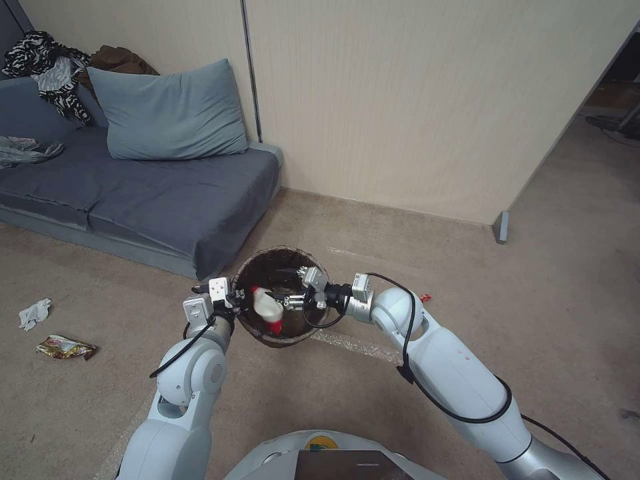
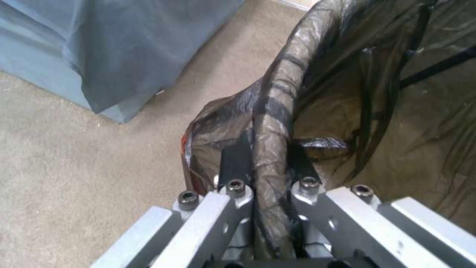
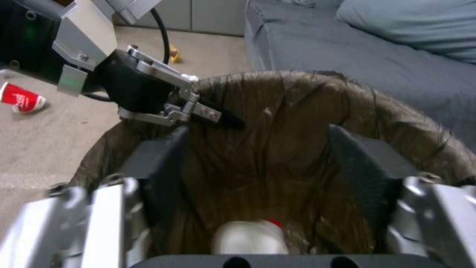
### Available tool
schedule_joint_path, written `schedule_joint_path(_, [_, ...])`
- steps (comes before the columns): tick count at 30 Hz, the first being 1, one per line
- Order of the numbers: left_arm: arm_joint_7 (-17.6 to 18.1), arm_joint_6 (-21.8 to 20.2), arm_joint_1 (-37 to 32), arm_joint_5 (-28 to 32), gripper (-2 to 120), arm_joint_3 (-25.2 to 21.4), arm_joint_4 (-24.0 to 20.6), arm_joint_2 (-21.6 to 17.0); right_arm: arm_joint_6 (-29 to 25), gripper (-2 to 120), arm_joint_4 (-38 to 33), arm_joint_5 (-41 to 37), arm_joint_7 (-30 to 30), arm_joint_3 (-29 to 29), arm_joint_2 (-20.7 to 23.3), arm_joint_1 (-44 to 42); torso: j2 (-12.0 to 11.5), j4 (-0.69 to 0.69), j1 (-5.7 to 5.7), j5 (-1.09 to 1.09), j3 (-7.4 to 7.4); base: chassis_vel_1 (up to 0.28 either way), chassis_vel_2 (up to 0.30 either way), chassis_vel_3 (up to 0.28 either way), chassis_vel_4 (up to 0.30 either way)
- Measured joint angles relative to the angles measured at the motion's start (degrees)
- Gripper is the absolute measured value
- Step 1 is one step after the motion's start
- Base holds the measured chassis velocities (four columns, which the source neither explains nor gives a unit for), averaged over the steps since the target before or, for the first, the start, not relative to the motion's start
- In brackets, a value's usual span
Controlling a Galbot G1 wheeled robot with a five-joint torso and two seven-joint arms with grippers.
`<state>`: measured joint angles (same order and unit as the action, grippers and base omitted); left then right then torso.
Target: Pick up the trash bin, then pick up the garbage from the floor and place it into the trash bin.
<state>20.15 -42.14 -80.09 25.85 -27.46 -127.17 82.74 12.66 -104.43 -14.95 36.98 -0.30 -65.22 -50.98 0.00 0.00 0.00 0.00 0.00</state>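
Observation:
The trash bin, lined with a dark brown bag, hangs off the floor in front of me. My left gripper is shut on its near-left rim; in the left wrist view the fingers pinch the bag-covered rim. Over the bin's mouth, my right gripper stands open. A red-and-white crushed cup sits below and between its fingers, inside the bin, untouched by them. More garbage lies on the carpet: a white tissue, a yellow wrapper and a red cup.
A grey sofa with a pillow stands at the left, close behind the bin. A beige wall runs behind, with a corner post and a passage at the right. A small red scrap lies by my right arm.

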Motion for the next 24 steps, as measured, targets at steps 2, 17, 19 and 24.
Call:
schedule_joint_path(2, [0.0, 0.0, 0.0, 0.0, 2, 0.0, -0.1, 0.0, 0.1, 82, -0.1, 0.0, 0.0, -0.1, 0.1, 0.0, 0.0, 0.0, 0.0, 0.0, 0.0, 0.0, 0.0, 0.0, 0.0])
schedule_joint_path(17, [0.1, 0.0, 0.7, 0.5, 2, -1.0, 0.2, 0.0, 0.0, 100, -6.8, -1.5, -0.1, 6.2, 5.2, -3.6, 0.0, -0.01, 0.0, 0.01, 0.0, 0.0, 0.0, 0.0, 0.0])
schedule_joint_path(19, [0.2, 0.0, 0.9, 0.6, 2, -1.1, 0.2, 0.0, -1.2, 100, -9.3, -1.6, 0.2, 9.8, 8.1, -6.5, 0.0, -0.02, 0.0, 0.01, 0.0, 0.0, 0.0, 0.0, 0.0])
schedule_joint_path(24, [0.2, 0.0, 0.9, 0.7, 2, -1.1, 0.2, 0.0, -2.7, 100, -12.4, -1.6, 0.1, 16.1, 10.4, -11.2, 0.0, -0.01, 0.0, 0.01, 0.0, 0.0, 0.0, 0.0, 0.0])
